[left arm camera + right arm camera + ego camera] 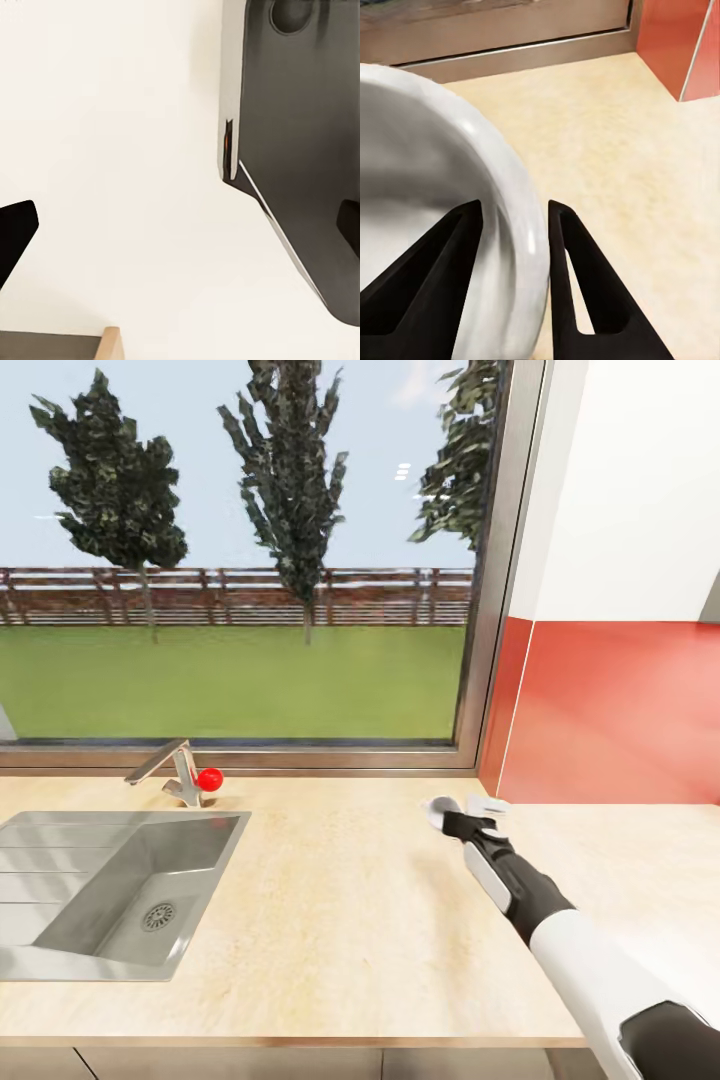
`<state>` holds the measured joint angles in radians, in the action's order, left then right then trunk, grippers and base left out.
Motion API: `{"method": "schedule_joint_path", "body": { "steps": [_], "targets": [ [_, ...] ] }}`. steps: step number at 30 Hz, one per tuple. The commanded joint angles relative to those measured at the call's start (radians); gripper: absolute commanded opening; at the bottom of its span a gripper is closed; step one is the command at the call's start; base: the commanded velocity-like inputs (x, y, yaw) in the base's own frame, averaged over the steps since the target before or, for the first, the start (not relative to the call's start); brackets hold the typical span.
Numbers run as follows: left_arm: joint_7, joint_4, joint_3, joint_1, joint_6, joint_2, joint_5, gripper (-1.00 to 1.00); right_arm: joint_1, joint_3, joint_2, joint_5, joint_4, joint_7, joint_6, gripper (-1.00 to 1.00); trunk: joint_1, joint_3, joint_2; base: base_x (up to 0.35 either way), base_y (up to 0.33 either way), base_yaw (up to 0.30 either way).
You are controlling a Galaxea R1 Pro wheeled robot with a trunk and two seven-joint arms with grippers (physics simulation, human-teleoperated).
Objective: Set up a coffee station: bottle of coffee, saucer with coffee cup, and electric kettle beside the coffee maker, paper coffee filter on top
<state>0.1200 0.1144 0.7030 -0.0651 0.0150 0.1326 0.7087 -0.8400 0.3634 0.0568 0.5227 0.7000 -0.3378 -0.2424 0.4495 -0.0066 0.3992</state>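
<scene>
My right gripper reaches to the back of the kitchen countertop, close under the window sill. It is shut on the rim of a small white round vessel that I take for the coffee cup by its size. In the right wrist view one finger lies over the cup's grey-shaded inside and the other outside its thick wall, gripper. Whether the cup rests on the worktop or hangs just above it I cannot tell. In the left wrist view the left gripper is open, its dark fingertips far apart with nothing between.
A steel sink is set into the worktop's left part, with a tap and a red knob behind it. A red backsplash closes the right side. The left wrist view holds a white surface and a dark grey panel.
</scene>
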Motion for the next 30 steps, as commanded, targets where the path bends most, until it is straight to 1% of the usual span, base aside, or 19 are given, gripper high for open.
{"method": "schedule_joint_path", "body": {
  "steps": [1,4,6,9,11,21,27,30],
  "targets": [
    [0.006,0.002,0.011,0.0,0.001,0.0,0.009,1.0,-0.001,0.008,0.003,0.008,0.031,-0.009,-0.03,-1.0,0.0,-0.001,0.001,0.0,0.0,0.0],
    [0.006,0.002,0.014,0.0,-0.001,0.002,0.008,1.0,-0.001,0.01,0.004,0.008,0.131,-0.009,-0.136,-1.0,0.0,-0.001,0.001,0.0,0.0,0.0],
    [0.006,0.002,0.015,0.0,-0.001,0.001,0.008,1.0,-0.001,0.011,0.004,0.008,0.182,-0.009,-0.192,-1.0,0.0,-0.001,0.001,0.0,0.0,0.0],
    [0.005,0.003,0.016,0.0,-0.001,0.0,0.008,1.0,-0.001,0.012,0.003,0.008,0.209,-0.008,-0.228,-1.0,0.0,-0.001,0.001,0.0,0.0,0.0],
    [0.005,0.003,0.015,0.0,-0.001,-0.002,0.008,1.0,0.0,0.013,0.002,0.008,0.222,-0.008,-0.239,-1.0,0.0,-0.001,0.001,0.0,0.0,0.0],
    [0.004,0.004,0.015,0.0,0.001,-0.004,0.008,1.0,-0.001,0.012,0.001,0.009,0.227,-0.008,-0.241,-1.0,0.0,-0.001,0.001,-0.013,0.0,0.0],
    [0.004,0.007,0.015,0.001,0.002,-0.004,0.008,1.0,-0.001,0.011,-0.001,0.011,0.235,-0.009,-0.242,-1.0,0.0,-0.001,0.001,-0.243,0.0,0.0],
    [0.004,0.011,0.015,0.001,0.002,-0.005,0.008,1.0,0.0,0.007,0.0,0.012,0.265,-0.009,-0.242,-1.0,0.0,-0.001,0.001,-0.322,0.0,0.0]
  ]
}}
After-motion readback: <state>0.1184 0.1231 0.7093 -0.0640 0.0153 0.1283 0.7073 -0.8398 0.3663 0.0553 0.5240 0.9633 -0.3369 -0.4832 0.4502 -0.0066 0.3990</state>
